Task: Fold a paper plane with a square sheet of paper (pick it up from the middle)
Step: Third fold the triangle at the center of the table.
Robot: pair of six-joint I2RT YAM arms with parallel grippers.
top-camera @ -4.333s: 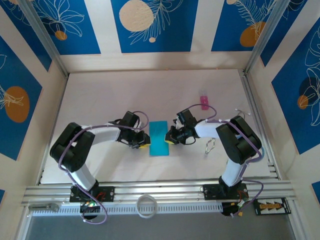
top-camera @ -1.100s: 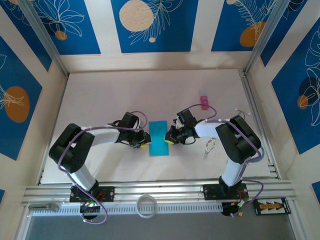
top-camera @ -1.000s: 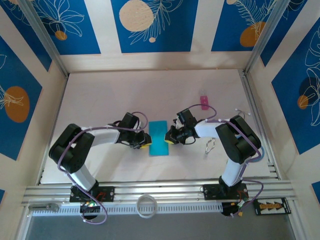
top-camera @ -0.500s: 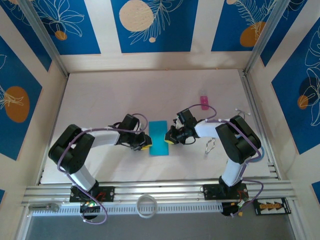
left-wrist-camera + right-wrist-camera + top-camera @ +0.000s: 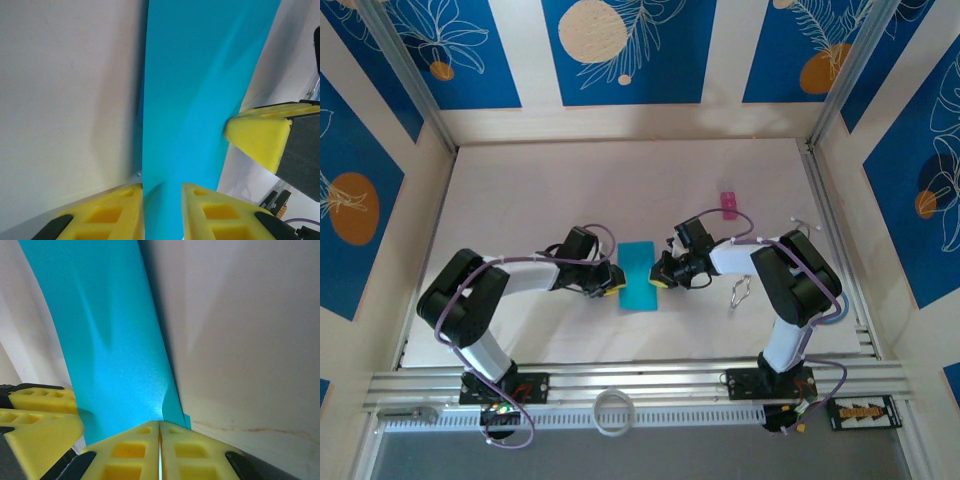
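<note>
The square sheet of paper (image 5: 640,275) is a cyan-blue folded rectangle lying on the white table (image 5: 540,200) between both arms. My left gripper (image 5: 612,284) sits at its left edge. In the left wrist view the paper (image 5: 200,90) runs into the gap of the left gripper (image 5: 162,189), whose yellow fingers (image 5: 112,205) stand slightly apart around it. My right gripper (image 5: 663,277) is at the paper's right edge. In the right wrist view the right gripper (image 5: 160,423) has its jaws pressed together where the paper's edge (image 5: 115,355) meets their tips.
A small pink object (image 5: 728,203) stands behind the right arm. A metal clip (image 5: 739,292) lies in front of that arm's forearm. A white ring (image 5: 612,411) rests on the front rail. Blue leaf-patterned walls (image 5: 620,50) enclose the table.
The left gripper has edged a little to the right against the paper's left edge. The paper and the right gripper have stayed where they were.
</note>
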